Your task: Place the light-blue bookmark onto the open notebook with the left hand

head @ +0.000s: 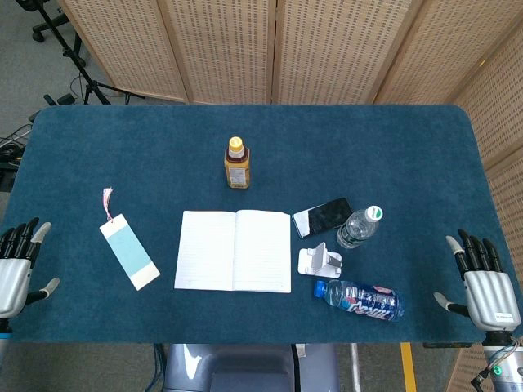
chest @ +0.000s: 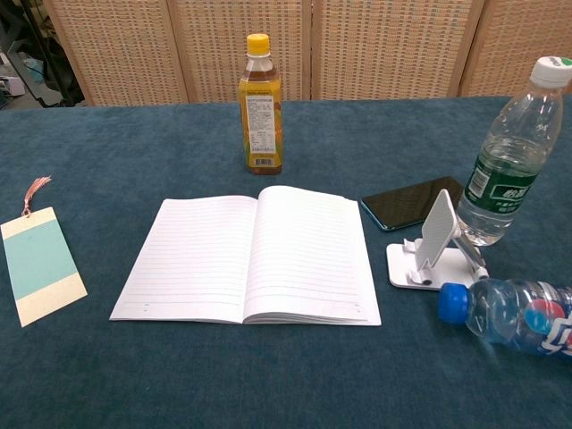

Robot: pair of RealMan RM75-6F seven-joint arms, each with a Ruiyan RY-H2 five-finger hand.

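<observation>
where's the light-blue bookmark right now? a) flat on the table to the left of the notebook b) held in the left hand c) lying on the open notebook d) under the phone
a: the light-blue bookmark lies flat on the table, apart from the open notebook and to its left, while the left hand holds nothing at the table's edge.

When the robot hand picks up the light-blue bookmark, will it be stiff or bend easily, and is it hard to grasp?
The light-blue bookmark looks thin and card-like, so it is probably light and may flex. It lies flat on the fuzzy table cloth, so getting under an edge may be hard. Its tassel will likely dangle.
</observation>
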